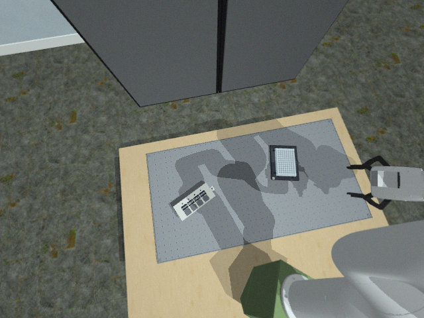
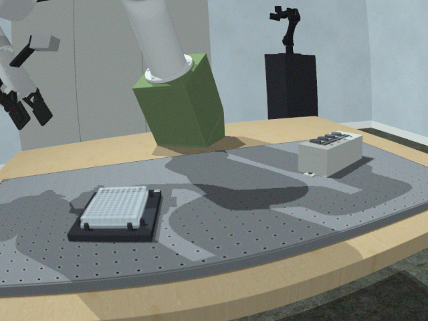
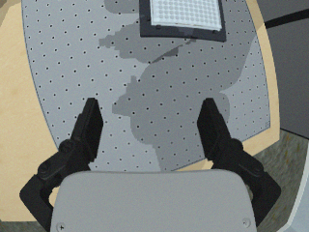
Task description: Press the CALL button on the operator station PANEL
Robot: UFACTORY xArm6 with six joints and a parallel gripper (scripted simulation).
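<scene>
The jaws [image 1: 348, 181] hang spread wide and hold nothing, high over the worktop's [image 1: 136, 239] edge, with plate B38 [image 1: 285, 161] on nest N1 [image 1: 271, 162] just ahead and PANEL [image 1: 193, 201] well beyond and to one side. The button names cannot be read here, so read them closer first, then press CALL with one fingertip, jaws brought together. The room between looks open; pass beside the plate.
</scene>
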